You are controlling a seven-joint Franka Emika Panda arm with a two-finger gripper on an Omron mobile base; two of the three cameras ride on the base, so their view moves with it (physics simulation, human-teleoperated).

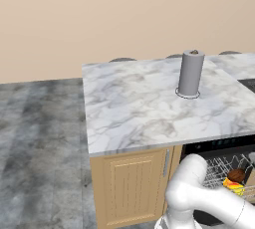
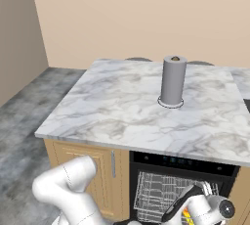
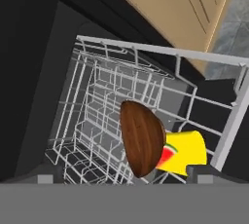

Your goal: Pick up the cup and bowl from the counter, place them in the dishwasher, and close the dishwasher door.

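1. Left base view: bowl (image 1: 236, 175) leans beside cup (image 1: 233, 185) in the rack (image 1: 219, 168) of the dishwasher (image 1: 219, 148). Table (image 1: 149, 103) carries just the grey cylinder (image 1: 191, 73). Both items look placed; closing the door is what's left, I'd say.
2. Right base view: hand (image 2: 207, 204) is low at the rack front, arm bent across the opening. Risk: the wrist or elbow clips the rack wires on the way out and jolts the load.
3. Hand view: hand is released, tips (image 3: 199, 172) spread wide and gripping nothing; bowl (image 3: 142, 138) stands tilted on edge against cup (image 3: 187, 154), just ahead of the tips. Risks: the bowl is leaning, not seated, so a nudge could tip it or roll the cup. Rack (image 3: 146, 86) looks pulled out; if it stays out, the door may jam on it. Door itself isn't clearly visible, can't judge its angle.
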